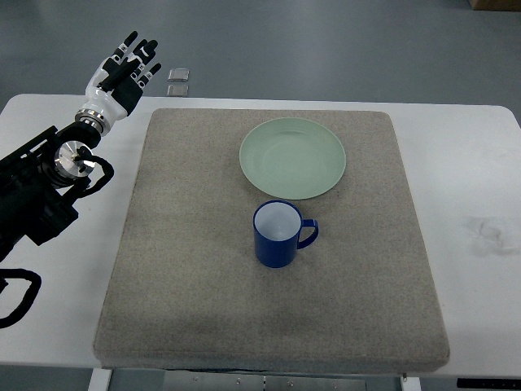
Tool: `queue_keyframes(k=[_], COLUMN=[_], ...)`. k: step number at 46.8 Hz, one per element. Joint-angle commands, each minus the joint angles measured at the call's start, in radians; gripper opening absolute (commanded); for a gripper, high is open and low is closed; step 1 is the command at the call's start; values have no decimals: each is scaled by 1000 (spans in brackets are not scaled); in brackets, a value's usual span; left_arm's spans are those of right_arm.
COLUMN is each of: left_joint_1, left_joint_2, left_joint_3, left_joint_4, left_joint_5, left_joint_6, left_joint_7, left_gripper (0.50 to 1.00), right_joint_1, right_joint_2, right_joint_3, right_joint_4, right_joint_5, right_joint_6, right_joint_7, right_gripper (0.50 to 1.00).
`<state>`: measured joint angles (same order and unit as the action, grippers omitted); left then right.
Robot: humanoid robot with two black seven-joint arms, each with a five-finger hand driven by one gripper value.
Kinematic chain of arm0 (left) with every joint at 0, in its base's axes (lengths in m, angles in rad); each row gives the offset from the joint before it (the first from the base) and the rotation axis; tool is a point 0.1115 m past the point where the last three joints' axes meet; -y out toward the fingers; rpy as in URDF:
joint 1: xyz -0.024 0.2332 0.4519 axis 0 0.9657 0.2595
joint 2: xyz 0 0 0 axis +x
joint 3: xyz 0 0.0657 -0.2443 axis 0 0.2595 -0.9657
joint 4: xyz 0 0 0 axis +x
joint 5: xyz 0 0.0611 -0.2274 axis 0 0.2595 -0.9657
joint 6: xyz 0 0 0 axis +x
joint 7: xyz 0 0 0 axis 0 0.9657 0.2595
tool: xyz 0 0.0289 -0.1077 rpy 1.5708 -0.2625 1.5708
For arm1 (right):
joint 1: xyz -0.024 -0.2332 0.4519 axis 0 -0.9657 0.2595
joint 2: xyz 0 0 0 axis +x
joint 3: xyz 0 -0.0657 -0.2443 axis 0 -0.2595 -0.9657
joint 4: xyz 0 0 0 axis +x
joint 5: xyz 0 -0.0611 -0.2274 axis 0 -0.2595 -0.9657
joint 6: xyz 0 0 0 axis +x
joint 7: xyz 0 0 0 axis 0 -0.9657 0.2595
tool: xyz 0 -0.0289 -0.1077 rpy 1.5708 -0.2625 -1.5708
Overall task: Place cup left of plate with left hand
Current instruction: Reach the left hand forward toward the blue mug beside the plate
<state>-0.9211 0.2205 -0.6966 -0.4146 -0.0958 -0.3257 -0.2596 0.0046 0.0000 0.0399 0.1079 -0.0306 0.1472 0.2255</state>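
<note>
At the far left we see the left hand (126,69), white-backed with black fingers, raised over the white table (480,163) near its back-left corner; its fingers are stretched out fairly straight and close together, and they hold nothing; the dark forearm runs in from the left edge, well apart from anything on the mat. Just beyond the fingertips lie two small grey square tiles (178,81), which have no part in the job; the right arm does not show at all.

Moving rightward we come to the large grey felt mat (163,285) covering most of the table; the stretch of it left of the plate is bare, and that is where the cup belongs. Next comes the blue ceramic cup with a white inside (278,235), upright, its handle pointing right; it stands just in front of the pale green round plate (292,157), nearly touching its near rim, not to its left.

We judge the task not yet begun in earnest; the step in hand is the reach. The next move calls for the hand to swing across and down to the cup, bring its open fingers around its body from the left side, away from the handle, and close without nudging the plate.
</note>
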Motion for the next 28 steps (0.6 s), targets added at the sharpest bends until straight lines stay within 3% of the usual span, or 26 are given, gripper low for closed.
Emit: queue_keyframes(k=[1,16,28], left_joint_1=[16,41,71], left_joint_2=[23,287,442], left_joint_3=[46,247,295], left_joint_4=[-52,-446,-612], left_joint_5=[1,2,103], left_joint_6=[-6,-10,-81], left_joint_7=[2,0,0], left_gripper=[999,996,996], right_joint_1=[0,0,0], right_joint_2=[0,0,0], right_joint_3=[0,0,0], right_joint_4=[-1,-1,-1], right_joint_5=[0,0,0], right_joint_6=[0,0,0], right_joint_7=[0,0,0], right_gripper=[932,932,932])
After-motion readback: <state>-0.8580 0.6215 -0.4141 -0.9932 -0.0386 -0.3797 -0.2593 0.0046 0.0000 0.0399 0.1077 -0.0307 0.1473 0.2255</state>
